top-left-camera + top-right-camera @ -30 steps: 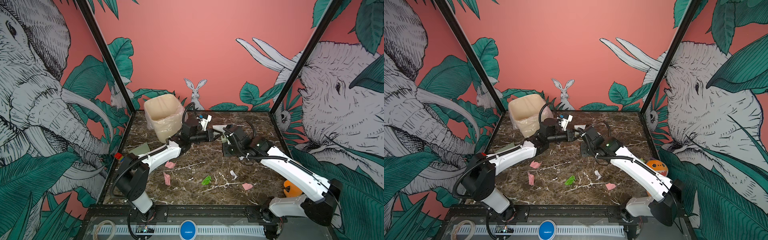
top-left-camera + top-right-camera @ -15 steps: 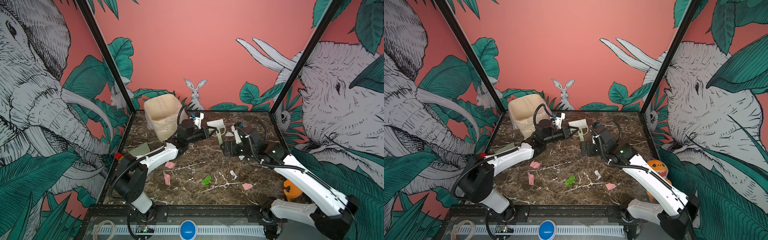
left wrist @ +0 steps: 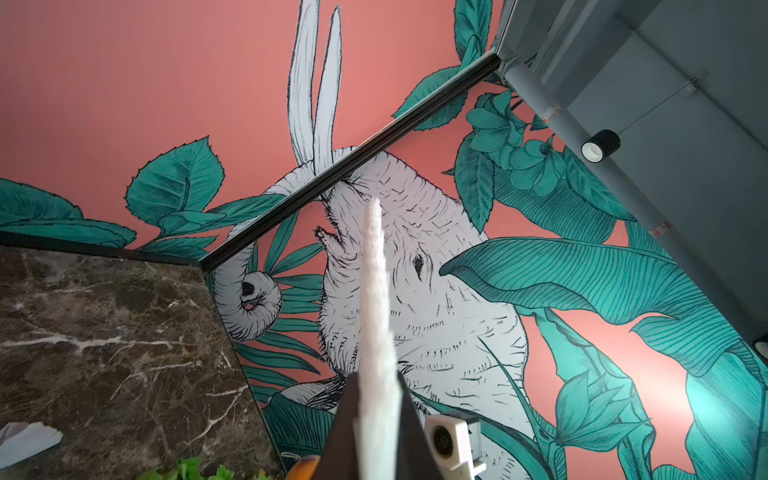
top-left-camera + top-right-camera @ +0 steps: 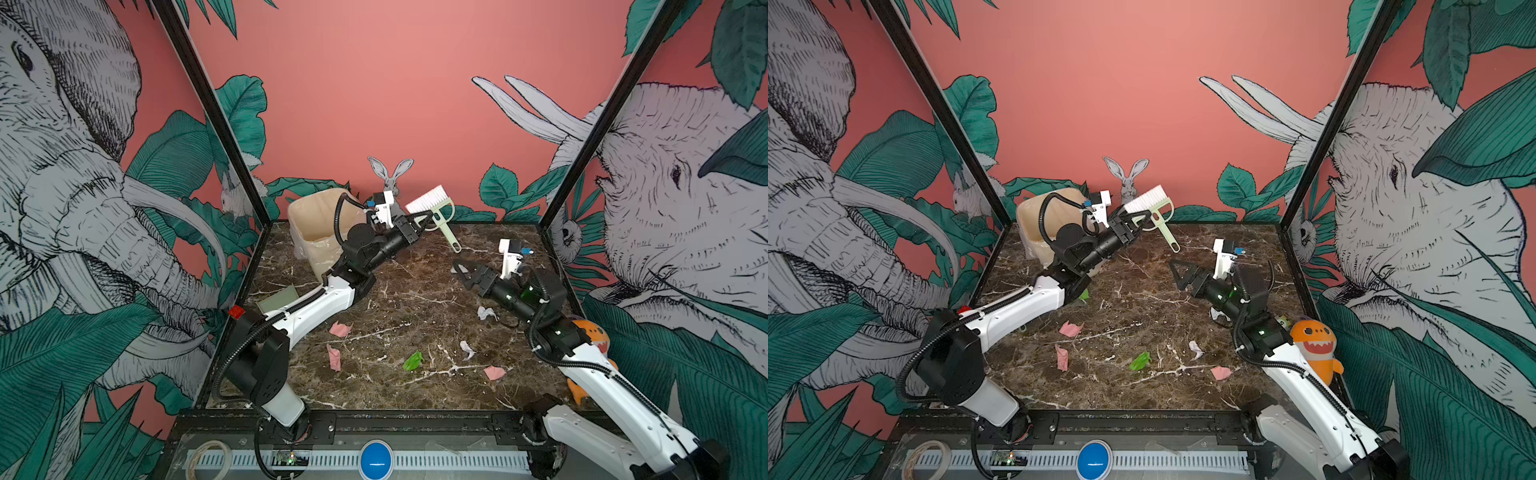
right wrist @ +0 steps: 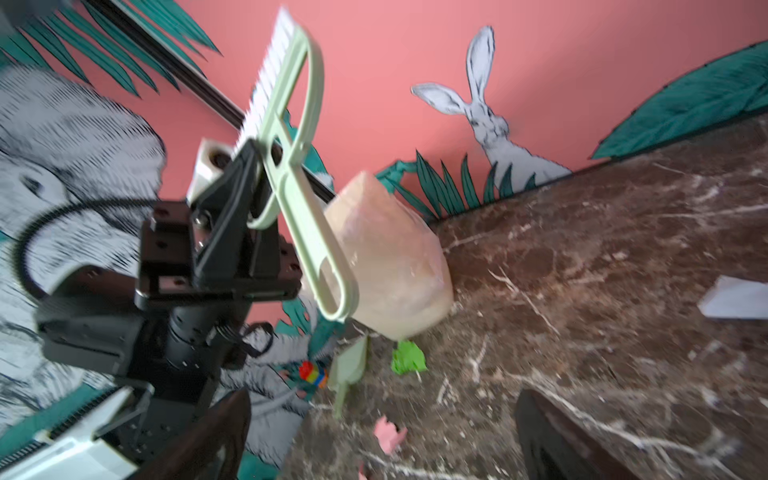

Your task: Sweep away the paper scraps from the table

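Well, our left fingers (image 5: 232, 199) are pinching the pale green brush (image 4: 427, 198) aloft near the back wall, our right fingers (image 5: 552, 444) stand spread above the tabletop (image 4: 415, 299), and the paper scraps (image 4: 412, 360) lie scattered across its middle and front.

place: robot lab test booth | walls (image 4: 374, 83): printed jungle mural, elephants and rabbit on pink | frame: black corner posts (image 4: 214, 116) | desk (image 4: 415, 291): marble-look top | rig: left arm (image 4: 316, 307), right arm (image 4: 615, 395) mounted at front edge, slotted cable duct (image 4: 457, 460) | overhead: grey ceiling (image 3: 685, 62), spotlight (image 3: 600, 145)
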Tool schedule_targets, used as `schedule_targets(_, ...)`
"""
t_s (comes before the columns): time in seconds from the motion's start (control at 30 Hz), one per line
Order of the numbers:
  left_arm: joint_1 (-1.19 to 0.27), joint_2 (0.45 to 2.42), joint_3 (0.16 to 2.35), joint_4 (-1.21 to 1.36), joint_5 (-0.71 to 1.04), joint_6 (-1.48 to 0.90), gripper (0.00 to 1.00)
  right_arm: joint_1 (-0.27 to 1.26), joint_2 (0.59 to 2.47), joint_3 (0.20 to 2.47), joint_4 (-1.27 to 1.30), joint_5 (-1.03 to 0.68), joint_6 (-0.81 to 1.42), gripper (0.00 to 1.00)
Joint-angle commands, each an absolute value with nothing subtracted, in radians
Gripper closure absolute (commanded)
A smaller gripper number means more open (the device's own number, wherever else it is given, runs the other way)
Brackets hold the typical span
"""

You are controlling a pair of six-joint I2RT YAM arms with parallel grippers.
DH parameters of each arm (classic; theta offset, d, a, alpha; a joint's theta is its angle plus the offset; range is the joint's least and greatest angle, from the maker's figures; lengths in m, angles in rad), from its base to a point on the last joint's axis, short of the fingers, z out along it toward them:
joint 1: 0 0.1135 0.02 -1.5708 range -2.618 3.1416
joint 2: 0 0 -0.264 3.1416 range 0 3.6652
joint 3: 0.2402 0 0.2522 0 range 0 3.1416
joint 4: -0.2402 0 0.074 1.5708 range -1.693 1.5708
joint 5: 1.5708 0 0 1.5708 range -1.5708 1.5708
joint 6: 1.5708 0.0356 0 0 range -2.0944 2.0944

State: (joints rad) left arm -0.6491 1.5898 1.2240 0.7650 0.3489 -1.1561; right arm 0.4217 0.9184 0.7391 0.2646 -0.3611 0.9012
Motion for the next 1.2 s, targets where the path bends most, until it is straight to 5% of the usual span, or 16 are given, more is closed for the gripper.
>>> schedule_targets(0.0, -0.654, 1.561, 1.266, 0.814, 0.341, -1.176, 1.00, 0.392, 0.959, 0.721, 0.657, -0.443, 1.097, 0.09)
schedule_targets(0.43, -0.669, 1.559, 1.253, 0.835, 0.314, -1.169, 1.00, 0.381, 1.147, 0.722, 1.008, -0.492, 1.291, 0.33)
schedule_targets(0.8, -0.669, 1.551, 1.239, 0.819, 0.295, -1.156, 1.00, 0.380, 1.130, 0.704, 0.990, -0.484, 1.300, 0.58)
schedule_targets(1.17, -0.669, 1.561, 1.269, 0.789, 0.302, -1.151, 1.00, 0.379, 1.152, 0.706, 1.000, -0.497, 1.324, 0.71)
